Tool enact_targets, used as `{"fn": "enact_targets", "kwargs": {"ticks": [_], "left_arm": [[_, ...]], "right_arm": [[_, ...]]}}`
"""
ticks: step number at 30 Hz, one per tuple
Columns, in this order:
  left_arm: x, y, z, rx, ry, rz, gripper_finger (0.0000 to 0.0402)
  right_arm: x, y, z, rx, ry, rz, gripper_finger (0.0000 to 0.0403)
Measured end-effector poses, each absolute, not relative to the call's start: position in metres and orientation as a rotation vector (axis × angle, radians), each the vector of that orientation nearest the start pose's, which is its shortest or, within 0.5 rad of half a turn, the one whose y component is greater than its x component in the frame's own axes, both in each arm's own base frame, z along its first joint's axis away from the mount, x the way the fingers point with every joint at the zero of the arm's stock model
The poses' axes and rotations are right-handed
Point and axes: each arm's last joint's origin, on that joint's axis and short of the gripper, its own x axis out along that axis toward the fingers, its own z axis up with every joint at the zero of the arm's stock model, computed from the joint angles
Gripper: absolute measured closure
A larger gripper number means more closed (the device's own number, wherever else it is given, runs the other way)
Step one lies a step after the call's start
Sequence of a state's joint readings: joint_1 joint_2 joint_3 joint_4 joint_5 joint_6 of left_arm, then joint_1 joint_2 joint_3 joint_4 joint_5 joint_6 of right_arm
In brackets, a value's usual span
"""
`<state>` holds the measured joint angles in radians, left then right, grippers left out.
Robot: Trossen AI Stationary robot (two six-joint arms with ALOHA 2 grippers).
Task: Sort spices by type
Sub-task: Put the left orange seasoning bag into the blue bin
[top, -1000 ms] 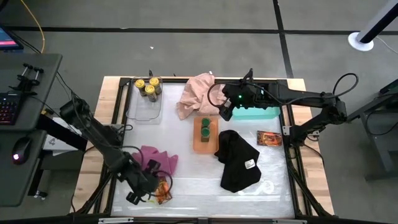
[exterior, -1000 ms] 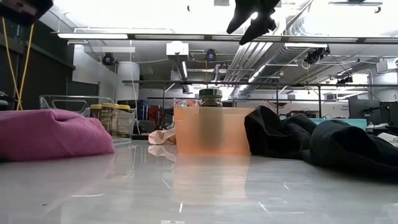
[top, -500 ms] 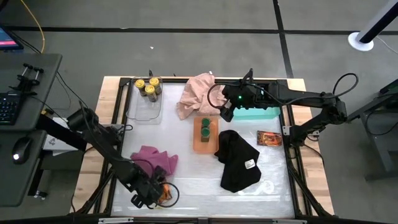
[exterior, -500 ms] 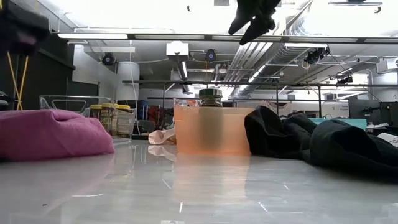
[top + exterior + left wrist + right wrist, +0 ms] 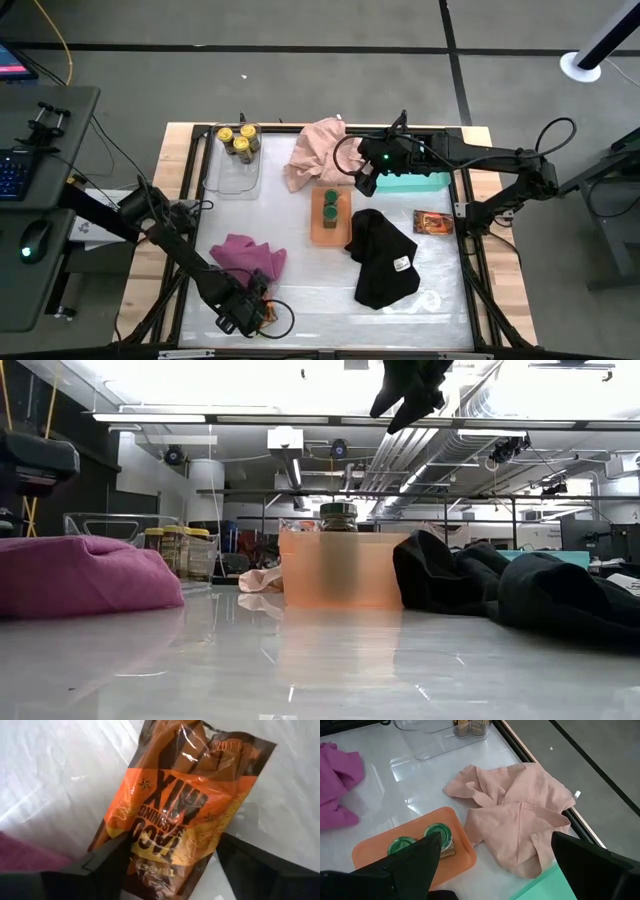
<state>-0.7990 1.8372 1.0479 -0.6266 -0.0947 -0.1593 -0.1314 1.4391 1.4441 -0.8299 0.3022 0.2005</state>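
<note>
A red-brown printed packet [image 5: 185, 805] lies flat on the white table near the front left. My left gripper [image 5: 175, 840] is open and low over it, one finger on either side of the packet's near end. In the high view my left gripper [image 5: 245, 312] partly covers the packet [image 5: 266, 312]. My right gripper [image 5: 362, 180] is open and empty, high above the far end of the orange tray [image 5: 330, 228], which holds two green-lidded jars [image 5: 330, 204]. Three yellow-lidded jars [image 5: 240, 140] stand in a clear tray. A second packet [image 5: 433, 222] lies at the right.
A pink cloth [image 5: 318, 150] lies at the back, a magenta cloth [image 5: 250, 255] just beyond my left gripper, and a black cloth [image 5: 380, 258] right of the orange tray. A teal tray [image 5: 418, 181] sits under my right arm. A wooden frame [image 5: 480, 200] borders the table.
My left gripper has moved straight down onto the front-left packet, and now partly covers it in the high view. The packet lies where it was.
</note>
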Motion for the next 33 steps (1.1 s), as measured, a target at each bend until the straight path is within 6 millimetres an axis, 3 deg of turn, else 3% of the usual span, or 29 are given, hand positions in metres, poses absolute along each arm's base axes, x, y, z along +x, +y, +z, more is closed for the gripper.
{"fn": "enact_targets", "kwargs": {"ticks": [4,8,10,13,17,20,24,29,33], "left_arm": [[0.226,-0.226,0.129,0.495,1.328,-0.443,0.0201],[0.230,-0.221,0.134,0.445,1.318,-0.384,0.0337],[0.232,-0.216,0.141,0.386,1.308,-0.358,0.0382],[0.232,-0.203,0.159,0.331,1.300,-0.315,0.0380],[0.226,-0.177,0.207,0.256,1.216,-0.263,0.0394],[0.222,-0.143,0.245,0.238,1.110,-0.120,0.0395],[0.233,-0.092,0.291,0.234,0.925,0.061,0.0399],[0.267,-0.036,0.314,0.319,0.807,0.134,0.0400],[0.289,-0.011,0.313,0.396,0.757,0.087,0.0401]], "right_arm": [[0.291,-0.047,0.356,0.118,0.786,-0.483,0.0029],[0.290,-0.047,0.356,0.120,0.795,-0.478,0.0029],[0.290,-0.046,0.355,0.129,0.811,-0.458,0.0029],[0.287,-0.044,0.351,0.154,0.864,-0.407,0.0029],[0.280,-0.042,0.343,0.164,0.962,-0.374,0.0029],[0.272,-0.042,0.331,0.182,1.017,-0.385,0.0029],[0.258,-0.046,0.308,0.312,0.998,-0.426,0.0029],[0.254,-0.047,0.290,0.601,0.757,-0.317,0.0029],[0.260,-0.043,0.289,0.797,0.586,-0.147,0.0029]]}}
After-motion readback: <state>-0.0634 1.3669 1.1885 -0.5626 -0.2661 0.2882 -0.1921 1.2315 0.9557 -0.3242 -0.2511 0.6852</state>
